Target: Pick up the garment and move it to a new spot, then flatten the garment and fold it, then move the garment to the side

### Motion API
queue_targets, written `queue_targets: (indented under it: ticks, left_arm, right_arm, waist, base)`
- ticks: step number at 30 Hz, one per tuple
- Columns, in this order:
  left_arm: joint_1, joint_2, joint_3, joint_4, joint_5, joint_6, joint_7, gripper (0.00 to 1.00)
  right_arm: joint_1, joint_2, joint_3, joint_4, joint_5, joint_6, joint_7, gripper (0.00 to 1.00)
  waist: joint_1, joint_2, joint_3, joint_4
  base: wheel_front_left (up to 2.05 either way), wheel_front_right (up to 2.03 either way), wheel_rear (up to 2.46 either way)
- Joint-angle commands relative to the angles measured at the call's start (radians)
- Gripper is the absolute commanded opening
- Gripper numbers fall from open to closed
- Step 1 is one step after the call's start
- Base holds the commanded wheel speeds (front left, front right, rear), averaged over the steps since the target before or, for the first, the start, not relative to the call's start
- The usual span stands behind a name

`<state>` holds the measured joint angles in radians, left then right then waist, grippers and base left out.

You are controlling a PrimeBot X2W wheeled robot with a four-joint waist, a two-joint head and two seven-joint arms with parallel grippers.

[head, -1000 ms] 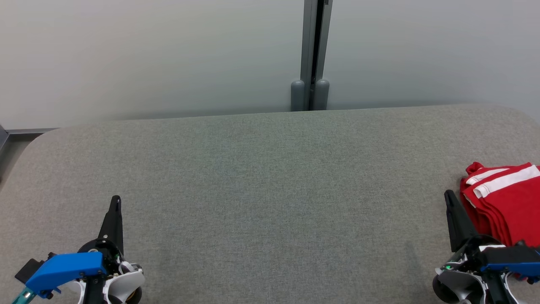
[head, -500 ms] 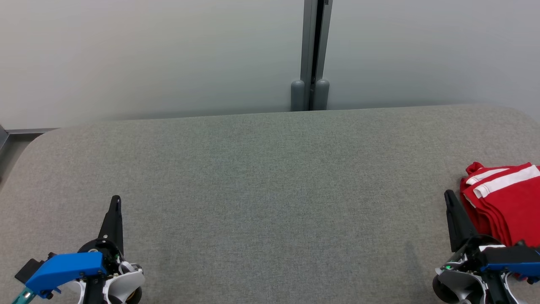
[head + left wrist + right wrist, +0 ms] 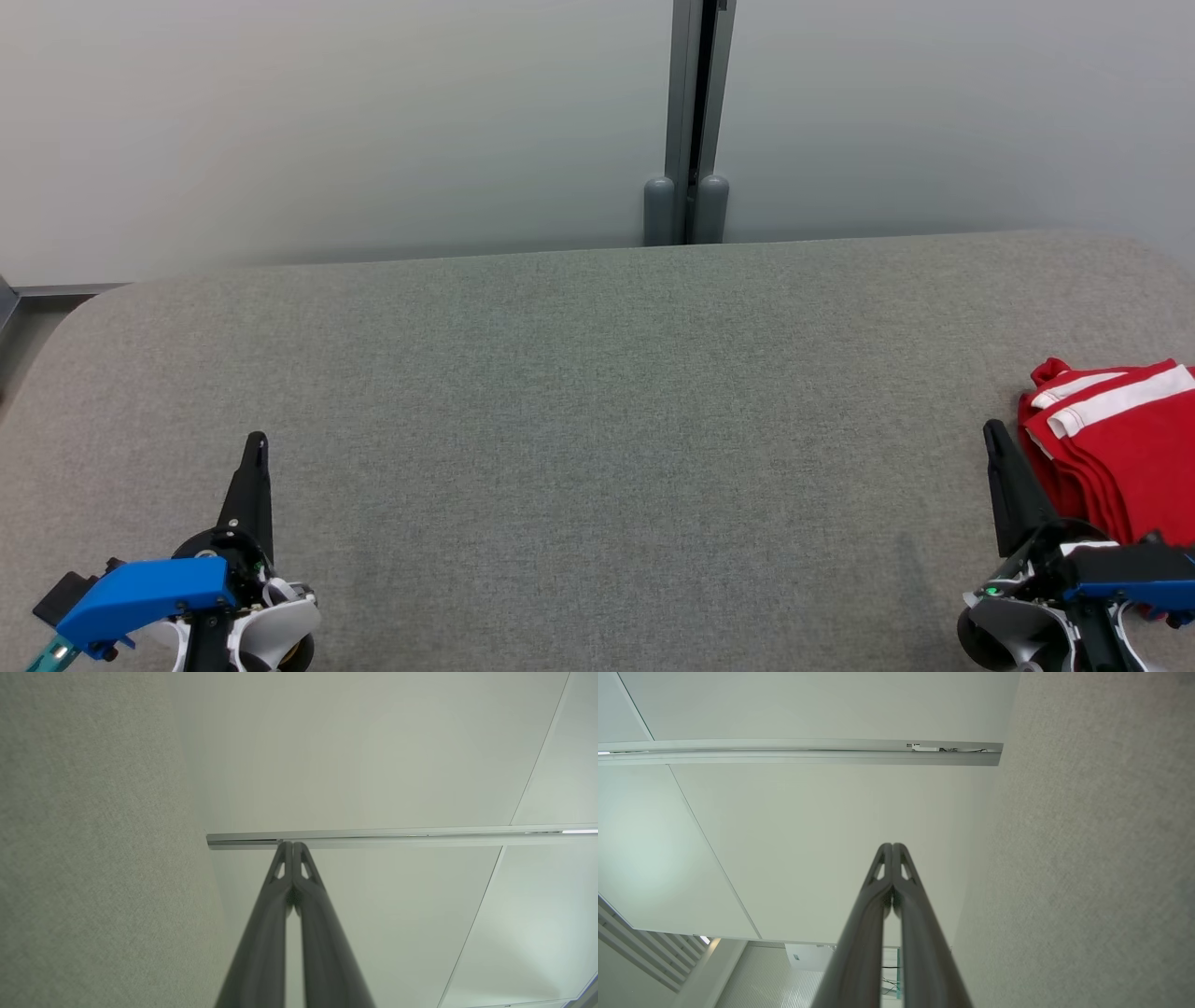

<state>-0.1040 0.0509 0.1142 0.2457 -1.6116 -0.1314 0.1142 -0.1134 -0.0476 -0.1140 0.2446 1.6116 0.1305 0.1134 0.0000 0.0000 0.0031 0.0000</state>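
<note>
The garment [image 3: 1116,443], red with white stripes, lies folded into a neat layered stack at the far right of the worktop [image 3: 597,420]. Part of it runs past the right border of the head view. Its edges look squared and the layers sit one on another, with no loose sleeve trailing out.

Just beside its left edge stands the right gripper [image 3: 992,431]. Its jaws are clenched on nothing, the two dark fingers pressed together along their length in the right wrist view [image 3: 892,847]. Whether the finger brushes the cloth I cannot tell. Well apart, at the lower left, the left gripper [image 3: 257,441] rests with its jaws clenched and empty too, which the left wrist view [image 3: 293,844] bears out.

The broad grey middle of the worktop carries nothing else. Behind it rises a pale wall [image 3: 327,121] with a grey metal post [image 3: 695,103].

To my eye the job is at its end or very near it. The piece is folded and already sits off to the side, and both arms hold what looks like a rest pose. If anything is left, I would guess it is only a nudge further aside.
</note>
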Motion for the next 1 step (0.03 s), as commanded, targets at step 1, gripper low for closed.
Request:
queue_targets:
  ticks: [1]
  left_arm:
    - [-0.011, -0.002, 0.001, -0.004, -0.003, 0.001, 0.003, 0.00]
  right_arm:
    - [0.010, -0.005, -0.002, -0.004, 0.003, 0.000, 0.005, 0.00]
  waist:
    - [0.0000, 0.0000, 0.000, 0.000]
  base:
    - [0.00, 0.00, 0.00]
